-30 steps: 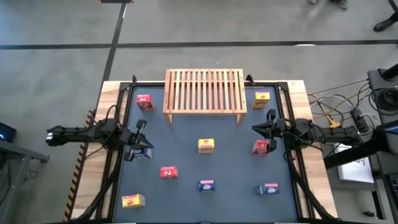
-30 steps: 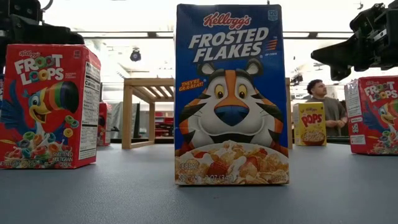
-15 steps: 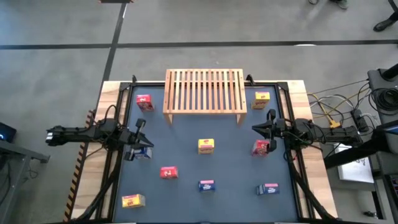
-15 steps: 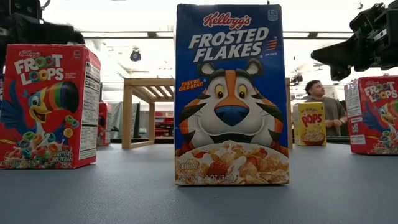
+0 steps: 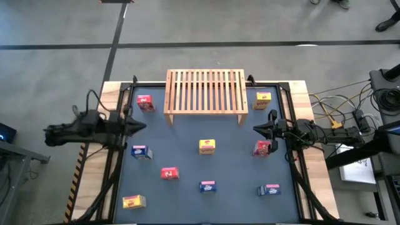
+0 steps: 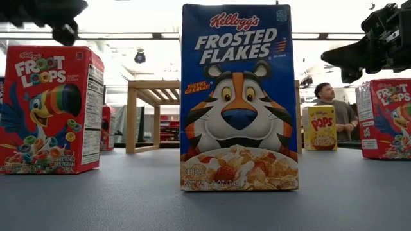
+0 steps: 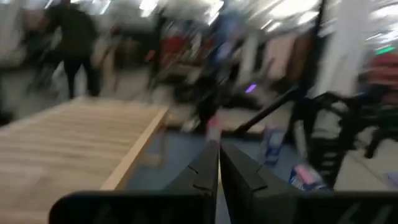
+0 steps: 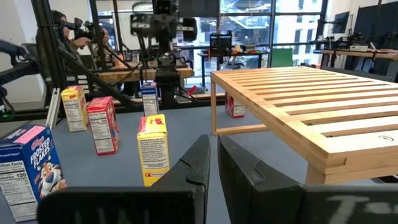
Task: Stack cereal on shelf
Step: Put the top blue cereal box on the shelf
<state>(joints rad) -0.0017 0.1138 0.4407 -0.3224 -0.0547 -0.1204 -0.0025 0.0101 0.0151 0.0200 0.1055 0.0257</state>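
Observation:
Nine small cereal boxes stand on the dark table top; none is on the wooden slatted shelf (image 5: 205, 91), which stands on its legs at the far edge. My left gripper (image 5: 139, 125) is shut and empty. It hovers near the table's left edge, on the far side of a blue box (image 5: 140, 152), and shows at the top left of the low view (image 6: 61, 25). My right gripper (image 5: 256, 129) is also shut and empty, raised on the far side of a red box (image 5: 262, 148), with the shelf (image 8: 323, 118) in front of it.
Other boxes: red (image 5: 145, 102) and yellow (image 5: 263, 100) beside the shelf, yellow (image 5: 207, 146) in the middle, and red (image 5: 169, 173), blue (image 5: 207, 186), blue (image 5: 270, 189) and yellow (image 5: 133, 201) toward the near edge. A person (image 6: 331, 102) sits beyond the table.
My left gripper has risen and drawn back from the blue box toward the table's left and far edges. The box stays standing on the table where it was. The right arm has kept still.

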